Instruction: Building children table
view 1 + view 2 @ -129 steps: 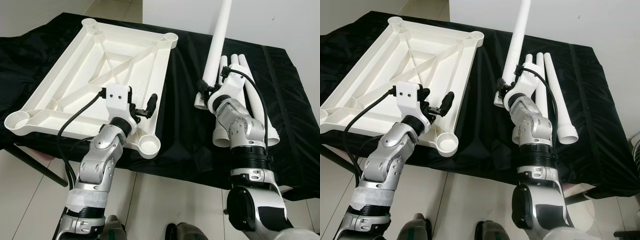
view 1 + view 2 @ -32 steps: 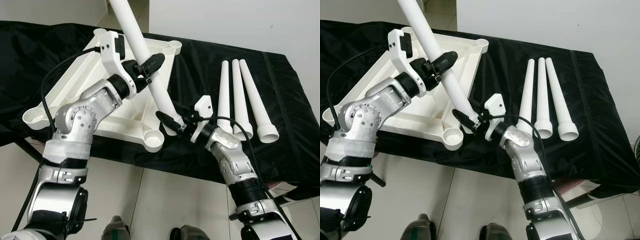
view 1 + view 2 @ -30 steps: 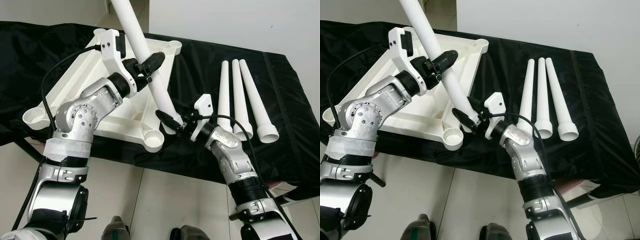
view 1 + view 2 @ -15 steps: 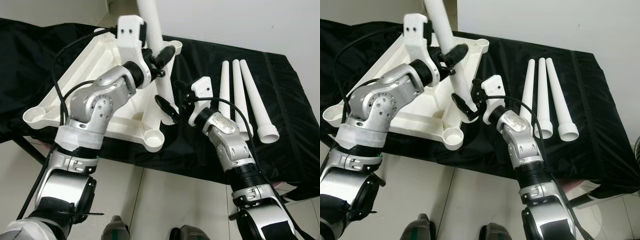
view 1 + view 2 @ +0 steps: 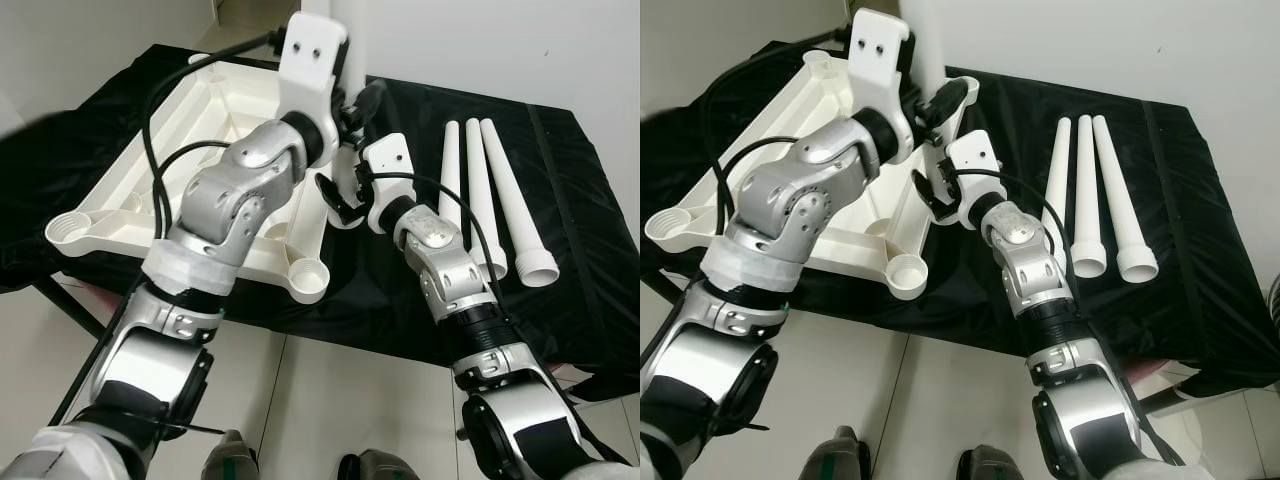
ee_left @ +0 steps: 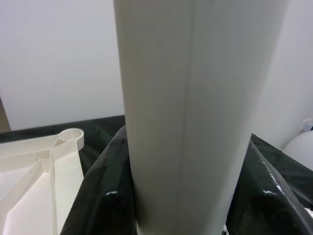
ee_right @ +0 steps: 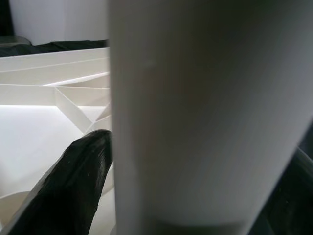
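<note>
Holding first leg (image 6: 195,98) beside tabletop (image 5: 190,130)—my left gripper (image 5: 352,108) clamps it, right gripper (image 5: 335,200) is open around it—next needs moving over corner socket, then straight push down.

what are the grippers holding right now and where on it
Only the left gripper holds a white table leg. The left gripper clamps it higher up the shaft; the right gripper is open around it near its lower end, beside the upturned tabletop.
</note>
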